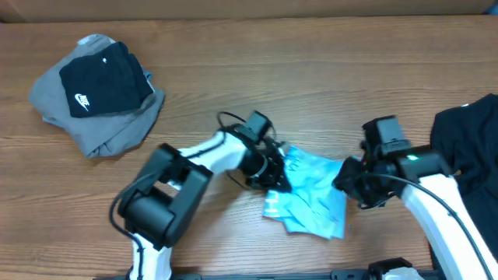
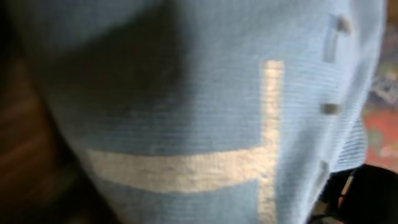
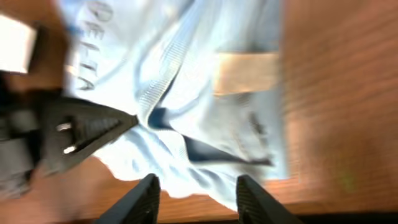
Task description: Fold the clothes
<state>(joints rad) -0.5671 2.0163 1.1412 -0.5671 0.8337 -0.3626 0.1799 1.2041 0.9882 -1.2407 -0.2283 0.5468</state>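
Note:
The light blue T-shirt (image 1: pixel 315 198) with white lettering lies crumpled on the wooden table, between my two grippers. My left gripper (image 1: pixel 278 180) is at its left edge. In the right wrist view its dark fingers (image 3: pixel 93 127) come to a point, shut on a bunched fold of the shirt (image 3: pixel 205 81). Blue fabric (image 2: pixel 186 93) fills the left wrist view and hides the fingers there. My right gripper (image 3: pixel 198 196) is open at the shirt's right edge, its fingertips apart well above the cloth. More clothes lie in a grey and black Nike pile (image 1: pixel 97 89).
A plain black garment (image 1: pixel 475 140) lies at the table's right edge, beside my right arm. The grey and black pile sits at the far left. Bare wood shows between the pile and the shirt and along the back of the table (image 1: pixel 311 62).

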